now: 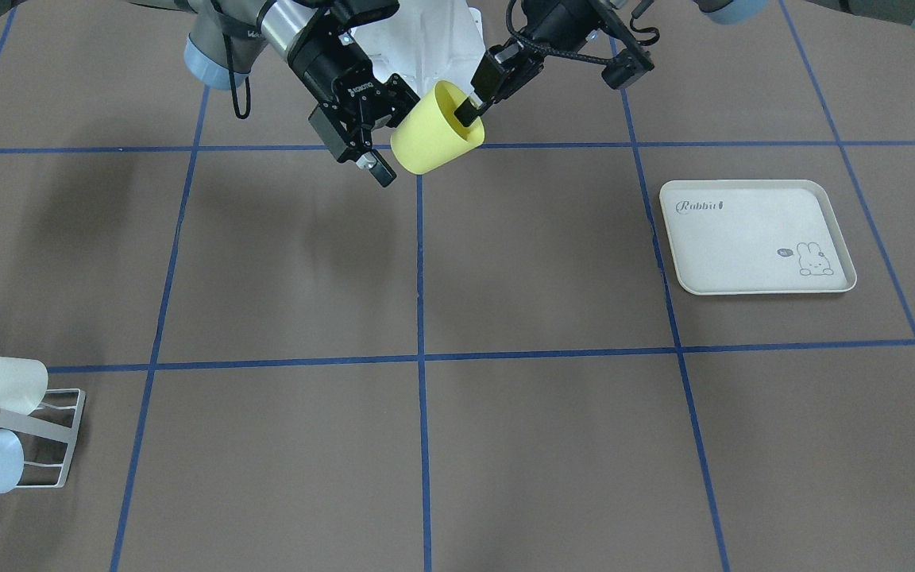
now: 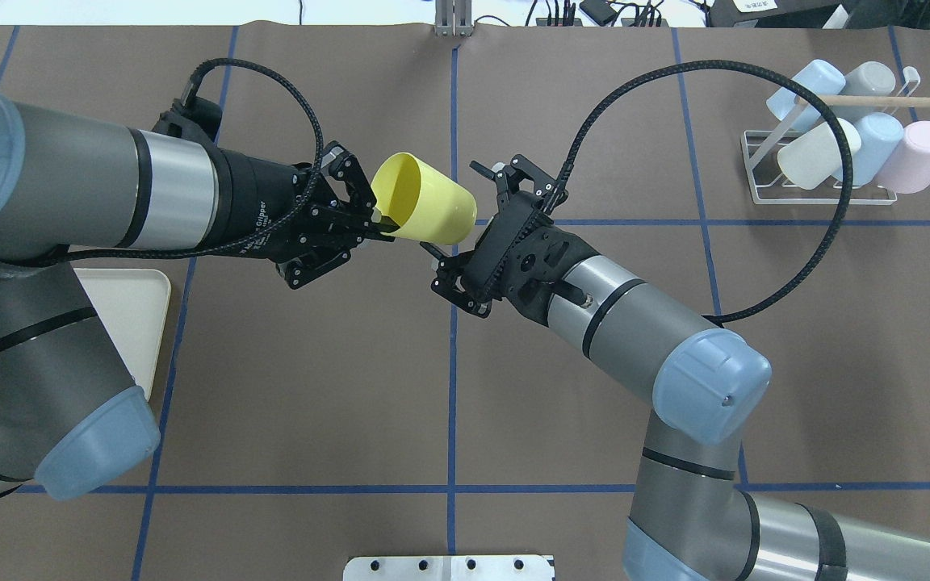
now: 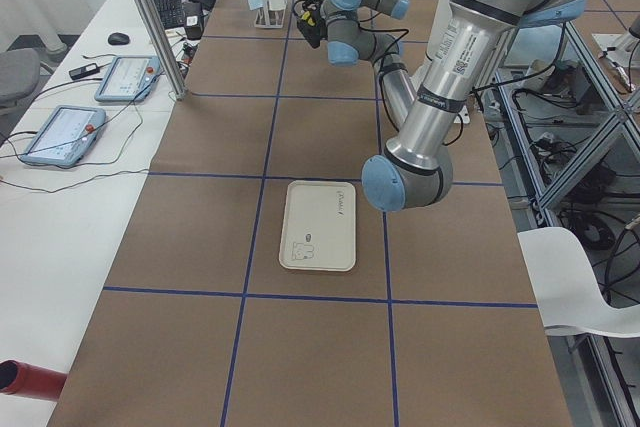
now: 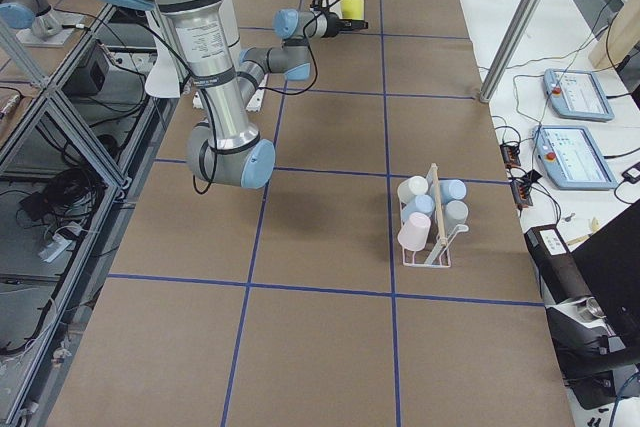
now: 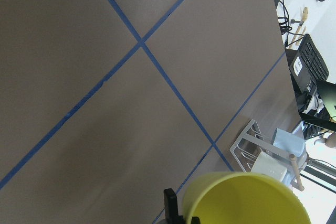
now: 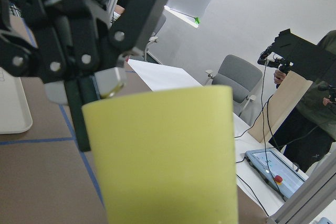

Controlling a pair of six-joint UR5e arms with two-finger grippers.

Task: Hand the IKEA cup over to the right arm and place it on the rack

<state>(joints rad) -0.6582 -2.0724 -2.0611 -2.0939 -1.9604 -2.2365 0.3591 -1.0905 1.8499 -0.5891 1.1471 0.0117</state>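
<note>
Right now the yellow cup (image 2: pixel 431 203) hangs in mid-air over the table's centre line, tipped on its side. The left gripper (image 2: pixel 379 224) is clenched on its rim, one finger inside the mouth and one outside. The right gripper (image 1: pixel 391 127) faces the cup's closed end with its fingers spread wide. They look to bracket the base, though whether the pads touch the wall cannot be told.

The step in hand is the hand-over. To do it well, the right gripper should slide far enough along the body that its pads bear on the straight wall rather than on the rounded bottom edge, where the cup could squirt out. It should clamp squarely across the middle of the cup and be firm before the left gripper lets go of the rim. The left finger then needs to draw straight out of the mouth so it does not drag the cup askew. The rack (image 2: pixel 820 201) stands well apart at the far right, already carrying pastel cups (image 2: pixel 816 153).
</note>
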